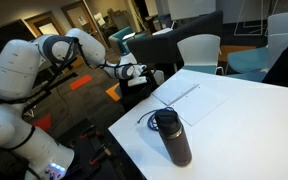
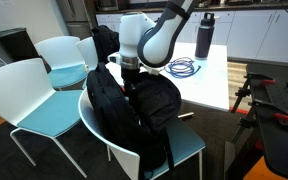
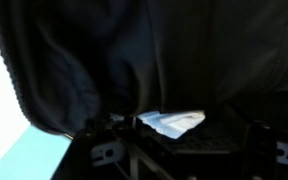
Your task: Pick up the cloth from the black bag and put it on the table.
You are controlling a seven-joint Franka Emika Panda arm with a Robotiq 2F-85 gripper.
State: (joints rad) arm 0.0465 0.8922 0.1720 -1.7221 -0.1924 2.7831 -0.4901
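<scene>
The black bag stands on a light blue chair beside the white table. My gripper reaches down into the bag's open top; it also shows in an exterior view. In the wrist view the bag's dark inside fills the frame. A small white and light blue cloth lies there between my gripper's fingers. The fingers look apart and are very dark. The cloth is hidden in both exterior views.
A dark bottle and a blue cable are on the table; both also show in an exterior view, bottle, cable. More white and blue chairs stand around.
</scene>
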